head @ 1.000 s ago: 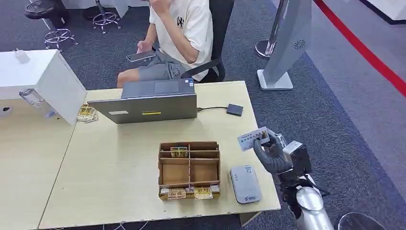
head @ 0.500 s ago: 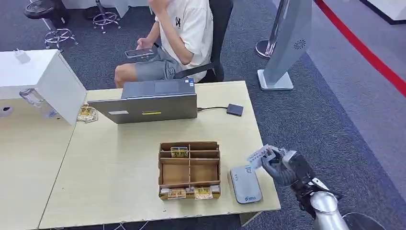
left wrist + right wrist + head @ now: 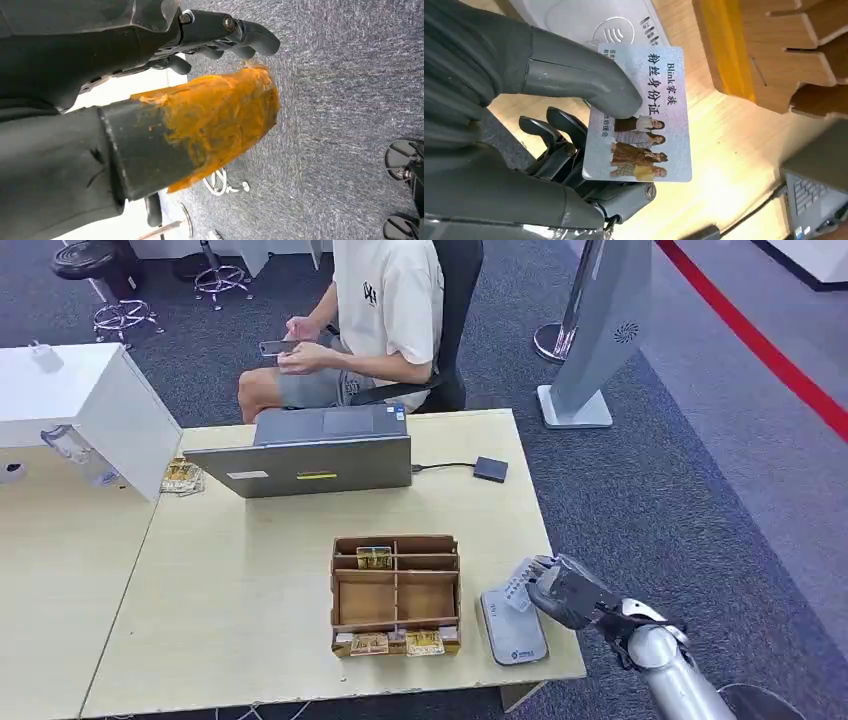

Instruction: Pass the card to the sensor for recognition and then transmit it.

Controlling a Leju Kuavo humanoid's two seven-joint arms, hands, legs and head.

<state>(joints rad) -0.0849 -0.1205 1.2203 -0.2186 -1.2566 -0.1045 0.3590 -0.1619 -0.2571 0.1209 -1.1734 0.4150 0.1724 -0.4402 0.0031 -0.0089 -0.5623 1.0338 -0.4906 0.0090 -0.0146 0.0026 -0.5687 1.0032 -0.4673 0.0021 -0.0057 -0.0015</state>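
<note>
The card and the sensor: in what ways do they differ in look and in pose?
The card is thin, printed with figures and text; the sensor is a thicker grey-white box. The card is pinched in the right hand, above the table; the sensor lies flat on the table. Both are rectangular.

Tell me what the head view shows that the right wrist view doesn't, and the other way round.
Head view only: the whole table, a person seated behind the laptop with a phone, and the silver arm. Right wrist view only: the card's printed face, with text and a row of figures, and the thumb pressing on it. Both show the right hand holding the card over the sensor, beside the wooden organizer.
</note>
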